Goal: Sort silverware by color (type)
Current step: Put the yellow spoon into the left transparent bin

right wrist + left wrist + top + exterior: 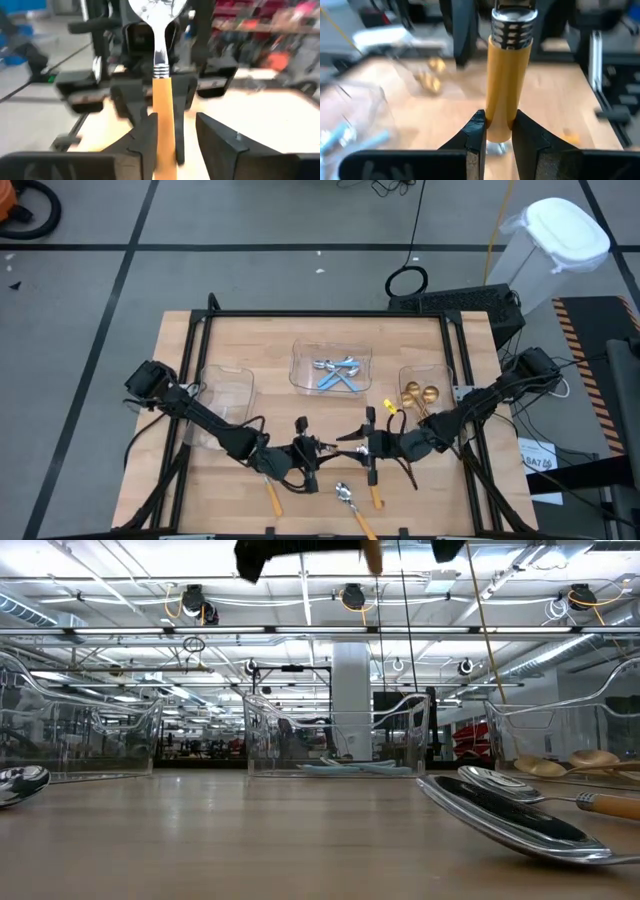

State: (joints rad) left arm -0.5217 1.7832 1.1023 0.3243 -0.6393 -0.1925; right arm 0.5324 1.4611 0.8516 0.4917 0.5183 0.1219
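Left pincer clamps the orange-handled silver spoon above the wooden counter; right pincer stands parted around it (a handover). Middle clear plastic tray holds blue-handled spoons, right clear tray gold spoons.

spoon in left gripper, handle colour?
Orange; the spoon handle shows best in the left wrist view.

Wooden table w/ three clear trays: middle tray, beyond the two grippers, holds blue-handled spoons; right tray, just beyond the right arm, holds gold spoons; left tray sits by the left arm. Orange-handled spoons lie on the near edge, below the grippers.
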